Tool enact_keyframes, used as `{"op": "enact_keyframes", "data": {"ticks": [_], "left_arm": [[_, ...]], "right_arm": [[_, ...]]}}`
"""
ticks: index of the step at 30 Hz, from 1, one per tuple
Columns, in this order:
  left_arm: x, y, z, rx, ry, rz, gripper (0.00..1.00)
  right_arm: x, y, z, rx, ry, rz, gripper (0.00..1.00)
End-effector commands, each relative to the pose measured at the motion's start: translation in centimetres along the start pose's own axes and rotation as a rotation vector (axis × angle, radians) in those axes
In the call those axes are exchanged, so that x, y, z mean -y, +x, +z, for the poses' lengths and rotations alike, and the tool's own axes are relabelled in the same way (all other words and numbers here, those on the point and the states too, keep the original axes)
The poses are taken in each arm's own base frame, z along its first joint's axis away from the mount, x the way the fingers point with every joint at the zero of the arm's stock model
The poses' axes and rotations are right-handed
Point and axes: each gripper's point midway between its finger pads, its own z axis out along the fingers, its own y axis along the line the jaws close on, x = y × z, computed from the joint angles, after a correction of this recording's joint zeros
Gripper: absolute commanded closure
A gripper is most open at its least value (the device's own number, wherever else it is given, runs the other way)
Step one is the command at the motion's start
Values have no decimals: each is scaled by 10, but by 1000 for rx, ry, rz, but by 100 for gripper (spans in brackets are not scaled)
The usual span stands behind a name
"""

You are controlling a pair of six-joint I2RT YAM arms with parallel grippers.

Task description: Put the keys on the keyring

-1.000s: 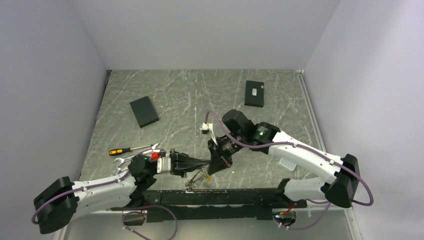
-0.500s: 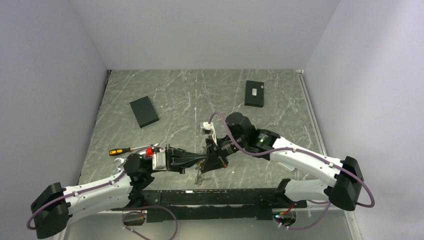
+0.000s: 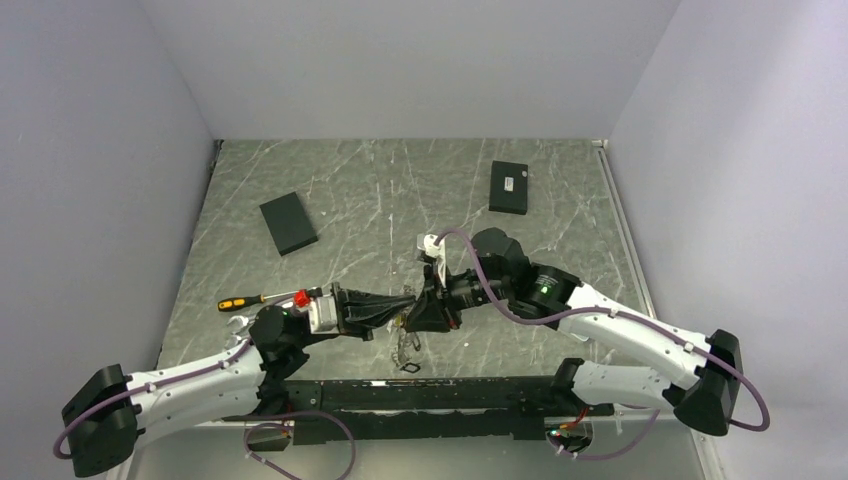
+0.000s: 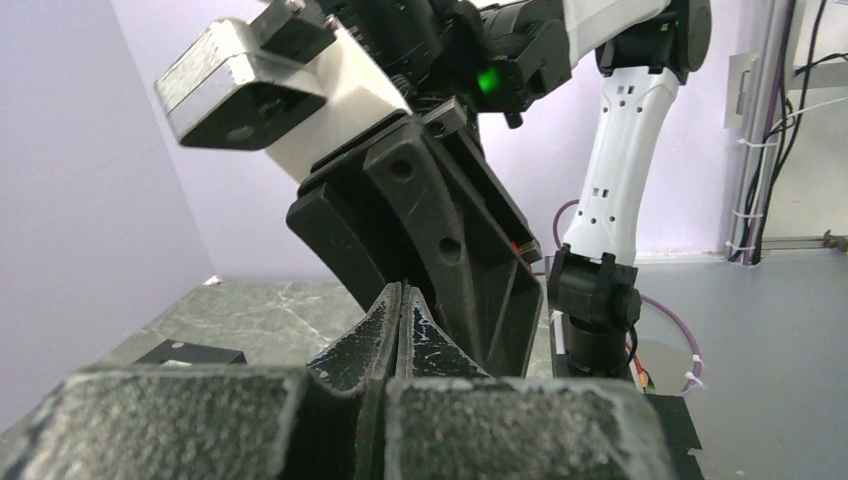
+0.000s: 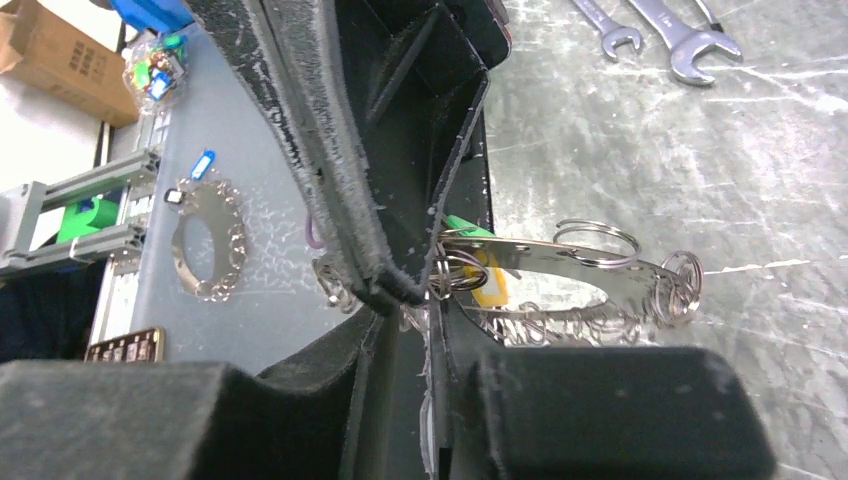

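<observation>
Both grippers meet tip to tip above the table's near middle. The keyring, a flat silver loop with small rings and toothed keys along its lower edge, sticks out beyond the tips; in the top view it hangs below them. A key with an orange-yellow head hangs on it. My left gripper is shut, pads pressed together, its tip at the loop's near end. My right gripper is starting to open on thin silver metal running into the keyring; it also shows in the top view.
An orange-handled screwdriver and open-ended wrenches lie at the left. Two black boxes lie further back. Another toothed metal ring lies beyond the table's front edge.
Both grippers have risen and moved back from the front edge together, keeping tip to tip. The keyring came up with them and now hangs higher above the table.
</observation>
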Motion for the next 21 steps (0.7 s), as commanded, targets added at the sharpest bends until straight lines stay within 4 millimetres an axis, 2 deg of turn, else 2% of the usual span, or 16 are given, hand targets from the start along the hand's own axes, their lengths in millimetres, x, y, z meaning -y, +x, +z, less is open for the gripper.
{"op": "enact_keyframes", "data": {"ticks": [1,12,18,21], "left_arm": [[-10,-22,4,68,-45,58,100],[-18,-25,8,87,-84,62,100],[-21,-24,11,91,-94,60,100],[-22,-25,12,98,-100,62,100]], "right_arm": [[3,-3,-7,26,50,-41,77],[11,-1,-23,39,151,-73,61],[17,-4,-29,70,208,-89,40],[22,-4,-29,92,234,-63,37]]}}
